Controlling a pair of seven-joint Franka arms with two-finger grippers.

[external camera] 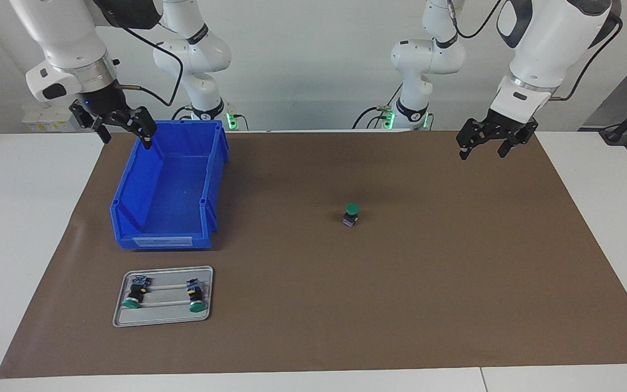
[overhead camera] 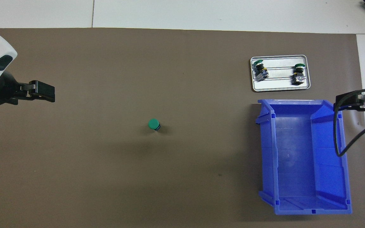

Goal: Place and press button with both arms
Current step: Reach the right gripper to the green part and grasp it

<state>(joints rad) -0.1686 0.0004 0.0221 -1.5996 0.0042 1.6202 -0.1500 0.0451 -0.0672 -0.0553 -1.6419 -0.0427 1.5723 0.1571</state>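
Note:
A green-capped button [external camera: 351, 213] [overhead camera: 153, 124] stands upright on the brown mat near the middle of the table, with nothing touching it. My left gripper [external camera: 482, 154] [overhead camera: 48, 91] hangs open and empty above the mat toward the left arm's end, well apart from the button. My right gripper [external camera: 127, 140] [overhead camera: 344, 101] is also open and empty, raised over the rim of the blue bin [external camera: 213, 163] [overhead camera: 266, 152] at the right arm's end.
A grey metal tray [external camera: 164, 318] [overhead camera: 279, 87] lies beside the bin, farther from the robots, with two more green buttons lying on their sides in it. The bin has nothing in it. A black cable [overhead camera: 344, 145] hangs from the right arm over the bin.

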